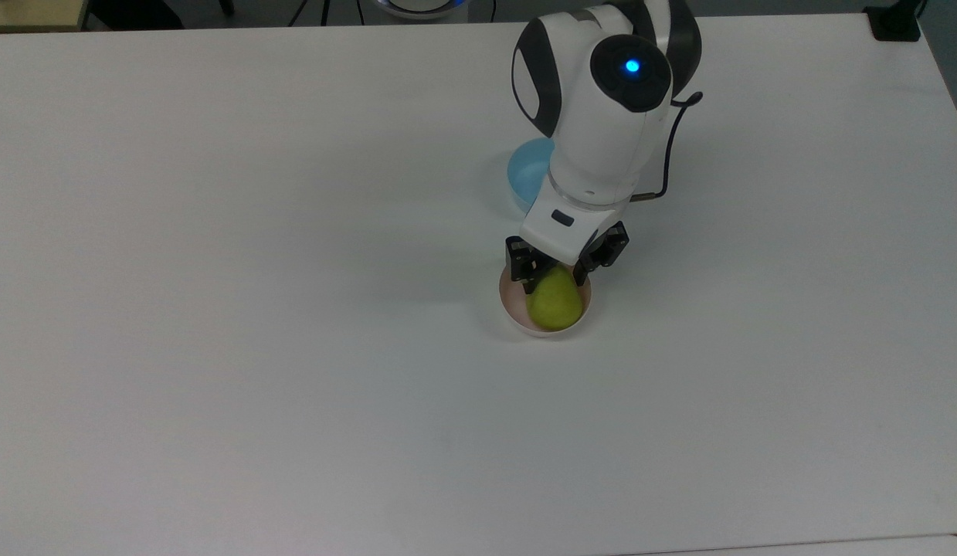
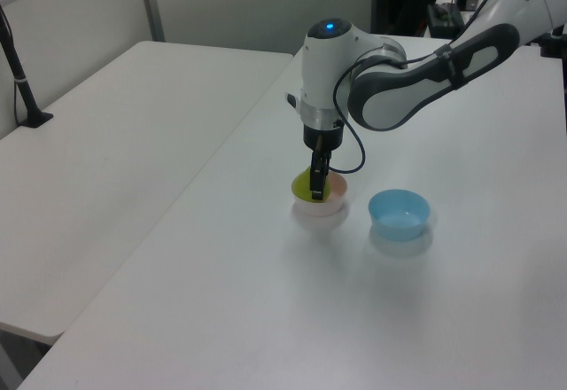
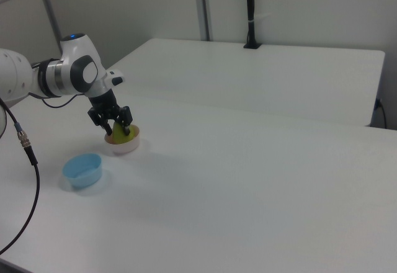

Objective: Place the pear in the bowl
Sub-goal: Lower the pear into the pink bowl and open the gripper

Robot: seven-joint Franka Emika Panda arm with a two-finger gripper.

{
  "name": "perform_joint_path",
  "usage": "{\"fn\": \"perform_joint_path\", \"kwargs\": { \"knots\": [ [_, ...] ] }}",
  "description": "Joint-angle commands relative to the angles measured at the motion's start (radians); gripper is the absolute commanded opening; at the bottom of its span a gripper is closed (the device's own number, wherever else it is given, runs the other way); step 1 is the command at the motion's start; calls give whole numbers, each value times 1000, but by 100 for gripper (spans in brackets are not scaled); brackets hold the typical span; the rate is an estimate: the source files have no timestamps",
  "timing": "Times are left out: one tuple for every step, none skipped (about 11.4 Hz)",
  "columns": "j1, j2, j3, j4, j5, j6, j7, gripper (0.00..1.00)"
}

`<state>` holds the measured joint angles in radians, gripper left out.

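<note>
One pear [image 1: 555,305] sits low inside the pink bowl [image 1: 517,315], its narrow upper end loosely between the two fingers of the gripper [image 1: 559,272]. Wide bare table [image 1: 215,347] lies around the bowl on most sides. Behind it, in the top view, stands the blue bowl [image 1: 526,174], near but apart.

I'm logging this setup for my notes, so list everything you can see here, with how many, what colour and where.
pear: one, yellow-green, in the pink bowl, between the gripper's fingers
pink bowl: one, pale pink, on the near table, beside the blue bowl
blue bowl: one, light blue, on the near table
near table: one, white, under both bowls
far table: one, white, next to the near table
black post: one, at the far table's back edge
cable: one, black, on the arm
arm: one, white and dark grey
gripper: one, black, opening around the pear over the pink bowl
</note>
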<state>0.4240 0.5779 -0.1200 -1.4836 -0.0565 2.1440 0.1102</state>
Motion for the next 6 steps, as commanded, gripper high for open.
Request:
{"fn": "perform_joint_path", "kwargs": {
  "knots": [
    [6,-44,-18,3,-8,7,20,100],
    [-5,-81,-17,-1,-3,4,25,100],
    [-33,-129,-12,-4,1,-50,23,100],
    [-80,-186,-3,2,4,-144,20,100],
    [-134,-252,19,2,3,-224,19,100],
    [-212,-310,64,-1,-2,-298,14,100]
  ]
}}
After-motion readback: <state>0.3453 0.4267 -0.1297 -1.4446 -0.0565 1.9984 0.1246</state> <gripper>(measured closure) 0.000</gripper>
